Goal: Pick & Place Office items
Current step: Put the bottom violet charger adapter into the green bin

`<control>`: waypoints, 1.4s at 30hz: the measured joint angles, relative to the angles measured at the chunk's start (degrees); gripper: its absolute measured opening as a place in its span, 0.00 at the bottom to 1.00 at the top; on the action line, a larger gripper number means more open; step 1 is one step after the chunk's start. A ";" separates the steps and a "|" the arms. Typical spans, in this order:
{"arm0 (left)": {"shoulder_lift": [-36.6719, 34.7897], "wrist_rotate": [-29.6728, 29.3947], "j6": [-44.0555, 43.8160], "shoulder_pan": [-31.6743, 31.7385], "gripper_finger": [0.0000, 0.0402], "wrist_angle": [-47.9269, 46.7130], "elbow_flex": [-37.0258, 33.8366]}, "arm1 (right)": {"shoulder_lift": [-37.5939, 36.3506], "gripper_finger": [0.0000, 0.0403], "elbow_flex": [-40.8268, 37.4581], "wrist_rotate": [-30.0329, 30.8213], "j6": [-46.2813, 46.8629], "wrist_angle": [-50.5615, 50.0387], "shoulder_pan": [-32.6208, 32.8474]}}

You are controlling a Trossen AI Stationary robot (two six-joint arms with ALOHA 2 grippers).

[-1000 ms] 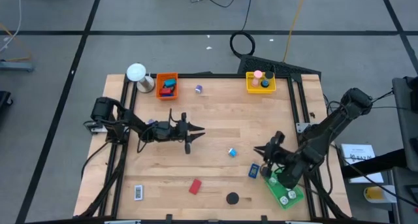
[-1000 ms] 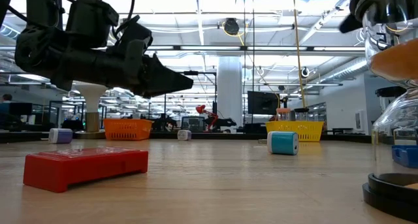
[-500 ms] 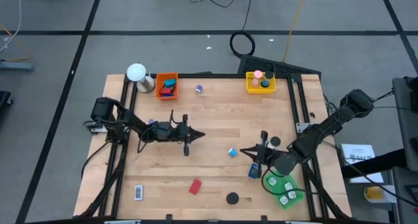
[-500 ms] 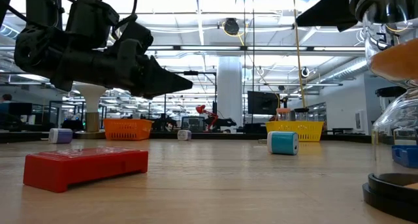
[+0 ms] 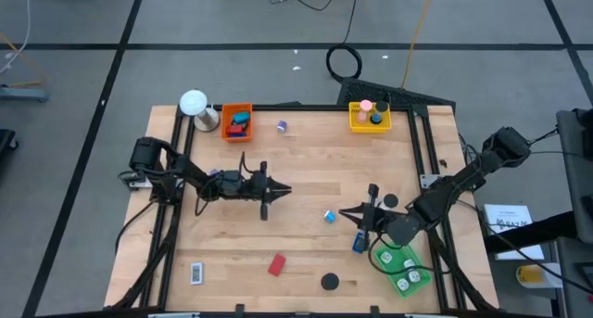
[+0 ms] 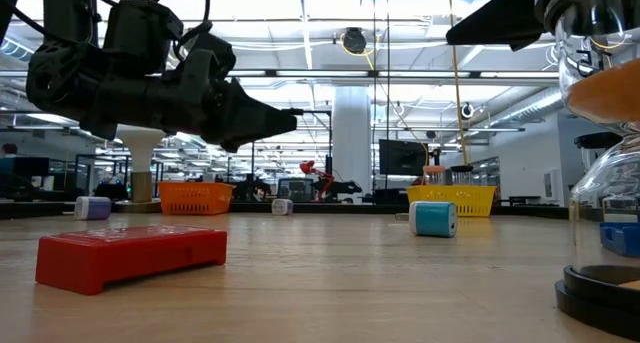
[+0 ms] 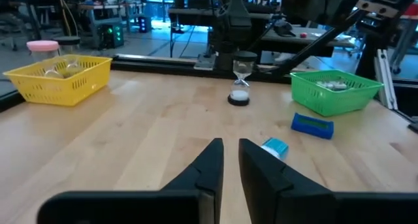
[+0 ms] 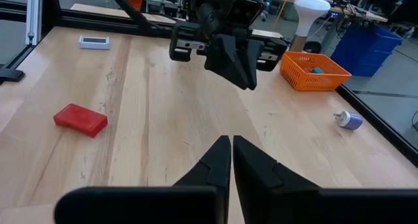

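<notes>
White ball-topped object (image 5: 194, 103): stands on the table's back-left corner, just beside the orange tray; it plays no part in the sorting.
Orange tray (image 5: 236, 122): sits at the back edge, left of centre, with blue and red pieces already in it — likely the bin for the little rectangles.
Black-and-white rectangle (image 5: 196, 273): lies flat near the front-left corner, well apart from both arms, not yet collected.
Left gripper (image 5: 281, 189): hovers above bare wood left of centre, pointing toward the middle of the table; its fingers (image 7: 210, 162) stand almost together with a thin gap and hold nothing.
Red rectangle (image 5: 276, 264): lies flat toward the front, in front of the left gripper and apart from it.
Purple roll (image 5: 282, 126): rests loose near the back edge, between the orange tray and the yellow tray.
Blue roll (image 5: 329, 216): lies on its side near the table's middle, between the two grippers — by my reading the nearest piece for either arm.
Black disc (image 5: 330, 282): sits by the front edge, right of the red rectangle.
Right gripper (image 5: 345, 212): reaches in from the right, its tip close beside the blue roll; its fingers (image 8: 219, 160) are closed together and empty, so they must spread before any pick.
Blue rectangle (image 5: 359, 243): lies under the right arm, just beside the green tray.
Yellow tray (image 5: 369, 117): at the back right, holding a pink roll and dark pieces.
Green tray (image 5: 401, 270): at the front right, beneath the right arm, with small pieces inside.
</notes>
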 joint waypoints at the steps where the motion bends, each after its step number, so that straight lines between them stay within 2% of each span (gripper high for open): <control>1: 0.00 -0.03 0.02 -0.14 0.13 0.00 0.00 | 0.00 0.03 0.00 0.00 -0.01 0.00 0.00; 8: -0.14 -1.25 -0.09 -1.90 0.13 -0.44 0.00 | 0.00 0.02 0.00 0.00 0.00 0.00 0.00; 11: -3.04 -2.31 -0.04 -2.91 0.13 -4.77 0.00 | 0.00 0.03 0.00 0.00 0.00 0.00 0.00; 20: -21.52 -8.78 1.47 -10.95 0.13 -36.20 0.00 | -0.01 0.03 0.00 -0.02 0.00 0.00 0.02; 23: -26.09 -11.71 -2.43 -14.44 0.13 -45.47 0.00 | 0.00 0.02 0.00 -0.02 0.00 0.00 0.02; 30: -33.39 -22.90 -14.29 -19.67 0.13 -60.93 0.00 | -0.01 0.03 0.00 -0.02 0.00 0.00 0.02; 37: -39.69 -24.65 -20.88 -20.27 0.13 -73.49 0.00 | 0.00 0.02 0.00 -0.02 0.00 0.00 0.02; 42: -43.08 -24.57 -25.76 -19.56 0.22 -84.22 0.70 | 0.00 0.03 0.00 -0.02 0.00 0.00 0.02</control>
